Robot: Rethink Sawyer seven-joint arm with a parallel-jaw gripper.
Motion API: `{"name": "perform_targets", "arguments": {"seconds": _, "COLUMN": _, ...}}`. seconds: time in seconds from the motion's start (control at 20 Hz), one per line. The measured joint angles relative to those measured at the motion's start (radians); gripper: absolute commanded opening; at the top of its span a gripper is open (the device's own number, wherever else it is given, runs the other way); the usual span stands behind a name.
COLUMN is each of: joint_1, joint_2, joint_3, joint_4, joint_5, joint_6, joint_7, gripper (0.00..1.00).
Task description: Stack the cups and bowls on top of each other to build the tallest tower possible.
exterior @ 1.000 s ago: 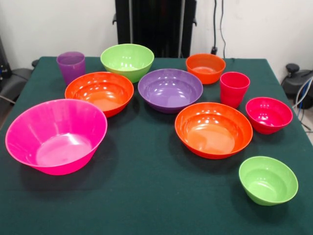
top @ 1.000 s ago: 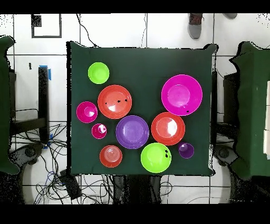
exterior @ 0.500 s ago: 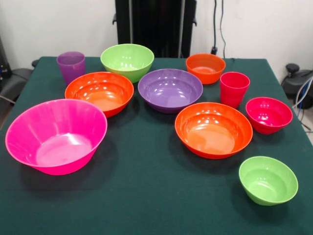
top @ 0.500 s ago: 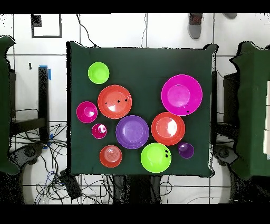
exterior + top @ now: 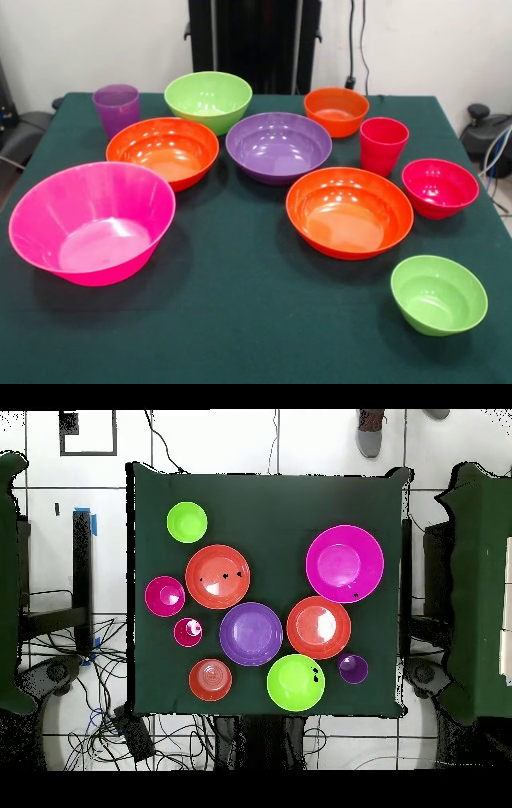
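Front view shows ten glossy plastic vessels spread singly over a table (image 5: 240, 320) covered in matte dark green cloth; nothing is nested or stacked, so no tower stands. The large hot pink bowl (image 5: 92, 222) sits at the near left, its wide, smooth wall flaring outward. Behind it is an orange bowl (image 5: 162, 150), just beside the purple bowl (image 5: 278, 146) at the middle. A second wide orange bowl (image 5: 350, 211) lies right of centre, shallow and round, with bright highlights on its floor. Along the far row stand the translucent purple cup (image 5: 116, 109), a big lime green bowl (image 5: 208, 101) and a small orange bowl (image 5: 336, 110). The red-pink cup (image 5: 383, 145), a tapered tumbler, stands upright between the small orange bowl and the small red-pink bowl (image 5: 440, 187). A small lime green bowl (image 5: 438, 294) sits alone at the near right corner.

Overhead, all rims read as clean circles, each apart or barely touching its neighbour. A shoe (image 5: 371, 432) shows on the tiled floor past the table edge.

The gripper appears in neither view, so its claw's state cannot be told.
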Motion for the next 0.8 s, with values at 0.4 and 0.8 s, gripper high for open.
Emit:
{"name": "perform_targets", "arguments": {"seconds": 0.4, "joint_1": -0.092, "joint_2": 0.028, "joint_3": -0.002, "joint_4": 0.0, "joint_5": -0.057, "joint_6": 0.0, "joint_7": -0.161, "gripper": 1.0}}
{"name": "perform_targets", "arguments": {"seconds": 0.8, "joint_1": -0.163, "joint_2": 0.076, "joint_3": -0.002, "joint_4": -0.003, "joint_5": -0.082, "joint_6": -0.001, "joint_7": -0.242, "gripper": 1.0}}
